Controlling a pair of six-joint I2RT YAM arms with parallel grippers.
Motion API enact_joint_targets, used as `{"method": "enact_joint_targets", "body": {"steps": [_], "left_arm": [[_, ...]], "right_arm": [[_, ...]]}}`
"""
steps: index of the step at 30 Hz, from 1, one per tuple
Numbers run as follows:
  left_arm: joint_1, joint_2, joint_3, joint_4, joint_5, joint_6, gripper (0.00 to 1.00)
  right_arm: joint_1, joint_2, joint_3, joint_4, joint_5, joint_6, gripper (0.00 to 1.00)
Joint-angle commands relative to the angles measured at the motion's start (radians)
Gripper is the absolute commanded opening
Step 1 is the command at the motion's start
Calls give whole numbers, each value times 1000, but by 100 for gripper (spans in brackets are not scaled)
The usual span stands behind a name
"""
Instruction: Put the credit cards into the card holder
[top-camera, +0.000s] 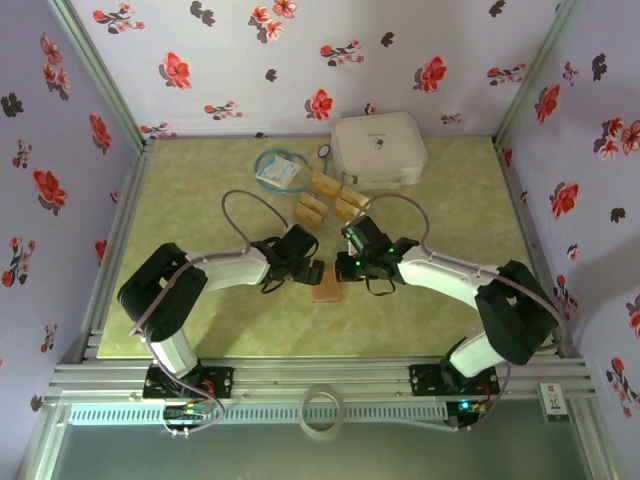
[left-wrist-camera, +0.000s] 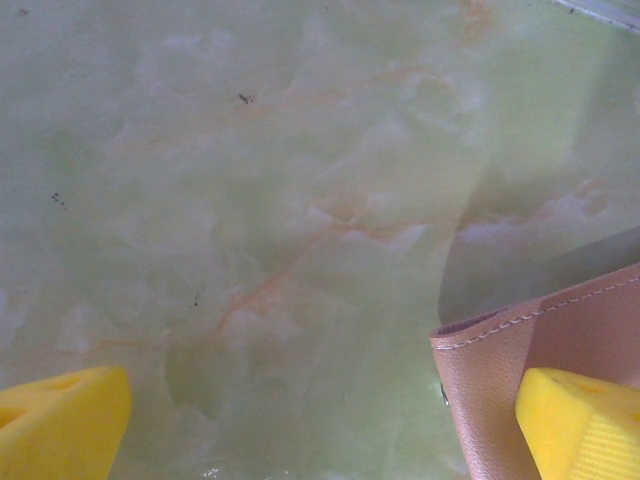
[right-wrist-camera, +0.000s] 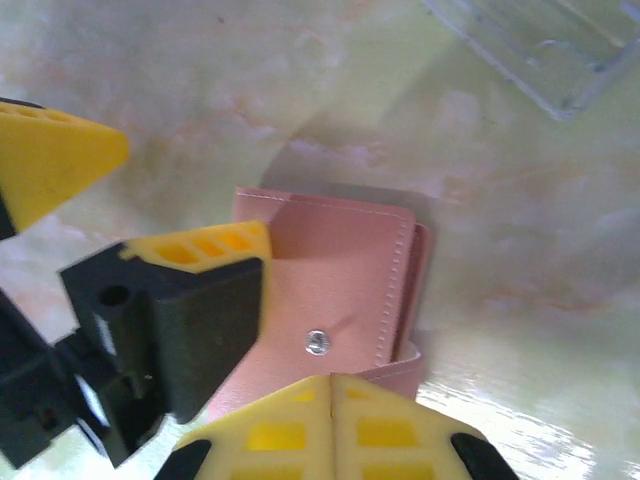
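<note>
The card holder (right-wrist-camera: 345, 265) is matt, stitched leather with a shiny metal snap (right-wrist-camera: 318, 342). The table (left-wrist-camera: 250, 200) looks glossy, marble-patterned.

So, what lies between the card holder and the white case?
The credit cards lie scattered between the card holder and the white case; the top view shows it.

card holder (left-wrist-camera: 500, 370) cut off at right edge

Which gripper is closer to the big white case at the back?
Right. The right gripper, fingers shut, sits on the near side of the white case, about in line with its left edge; the left gripper is farther left, across the card holder.
</note>
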Motion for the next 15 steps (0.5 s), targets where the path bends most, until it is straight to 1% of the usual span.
{"method": "enact_joint_targets", "body": {"steps": [1, 6, 15], "left_arm": [[-13, 12, -40, -52, -8, -8, 100], [-13, 7, -45, -46, -7, -11, 100], [-13, 6, -49, -41, -6, -13, 100]], "right_arm": [[-6, 38, -13, 96, -60, 61, 0], [-5, 74, -25, 161, -82, 96, 0], [-5, 119, -40, 216, -95, 125, 0]]}}
